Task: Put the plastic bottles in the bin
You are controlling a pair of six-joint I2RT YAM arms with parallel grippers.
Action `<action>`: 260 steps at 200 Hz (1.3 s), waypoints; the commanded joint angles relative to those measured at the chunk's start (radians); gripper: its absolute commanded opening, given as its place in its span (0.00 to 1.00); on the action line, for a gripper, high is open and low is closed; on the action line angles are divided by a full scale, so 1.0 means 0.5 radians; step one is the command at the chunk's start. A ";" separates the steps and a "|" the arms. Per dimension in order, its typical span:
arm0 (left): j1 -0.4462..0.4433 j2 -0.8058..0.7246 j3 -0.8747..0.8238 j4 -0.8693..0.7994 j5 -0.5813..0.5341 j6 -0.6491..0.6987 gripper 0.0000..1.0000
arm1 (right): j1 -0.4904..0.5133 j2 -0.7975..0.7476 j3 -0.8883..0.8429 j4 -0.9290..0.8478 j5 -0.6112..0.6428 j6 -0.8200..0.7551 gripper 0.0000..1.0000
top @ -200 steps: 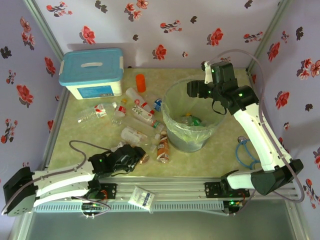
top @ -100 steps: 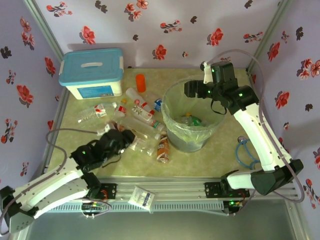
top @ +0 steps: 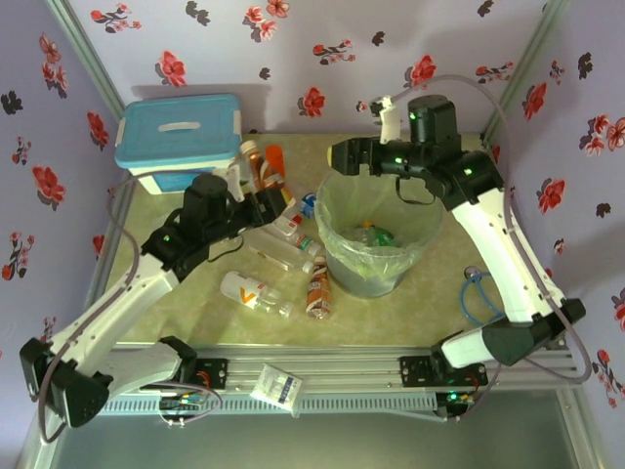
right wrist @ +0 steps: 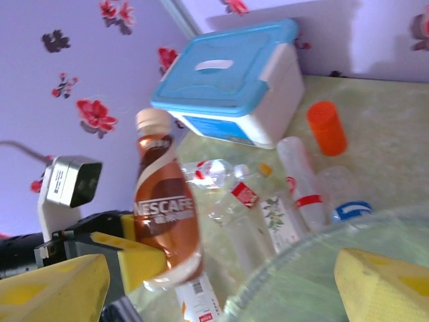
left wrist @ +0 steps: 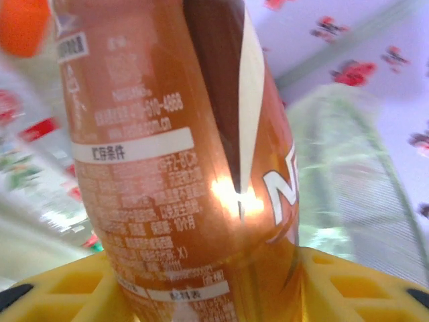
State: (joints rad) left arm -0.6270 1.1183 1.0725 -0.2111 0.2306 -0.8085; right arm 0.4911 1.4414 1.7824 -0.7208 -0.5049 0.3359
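Note:
My left gripper (top: 254,198) is shut on a brown coffee bottle (top: 256,168) and holds it upright above the table, left of the bin (top: 337,256). The left wrist view has that brown bottle (left wrist: 181,154) between the yellow pads (left wrist: 348,285), with the bin's lined rim (left wrist: 348,168) to the right. My right gripper (top: 340,156) hangs open over the bin's far-left rim; its yellow fingers (right wrist: 57,288) frame the held bottle (right wrist: 164,215) and the bin's rim (right wrist: 315,258). Several clear bottles (top: 283,239) lie on the table, and two bottles (top: 373,234) lie inside the bin.
A white box with a blue lid (top: 179,142) stands at the back left, an orange cylinder (top: 277,158) beside it. Two more bottles (top: 256,293) (top: 317,290) lie near the front. A blue cable loop (top: 476,293) lies at the right, a white packet (top: 276,384) on the front rail.
My left arm has risen from the near table and carried the brown bottle up and back, left of the bin. My right gripper has swung left along the bin's rim and opened wider.

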 commanded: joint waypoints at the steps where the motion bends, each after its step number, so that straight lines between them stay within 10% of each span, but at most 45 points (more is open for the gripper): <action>1: 0.008 0.083 0.108 0.348 0.433 0.107 0.28 | 0.036 0.075 0.064 0.097 -0.165 0.135 0.91; 101: -0.106 0.220 0.287 0.284 0.514 0.272 0.27 | 0.088 0.313 -0.075 0.667 -0.574 0.560 0.90; 200: -0.104 0.279 0.306 0.337 0.583 0.282 0.29 | 0.053 0.380 -0.113 0.792 -0.714 0.693 0.47; 260: -0.039 0.171 0.137 0.323 0.479 0.220 0.87 | -0.093 0.278 -0.123 0.763 -0.601 0.651 0.44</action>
State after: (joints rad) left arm -0.6651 1.2549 1.1851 -0.0612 0.4973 -0.7025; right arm 0.4950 1.6360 1.7302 -0.3630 -0.8337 0.6655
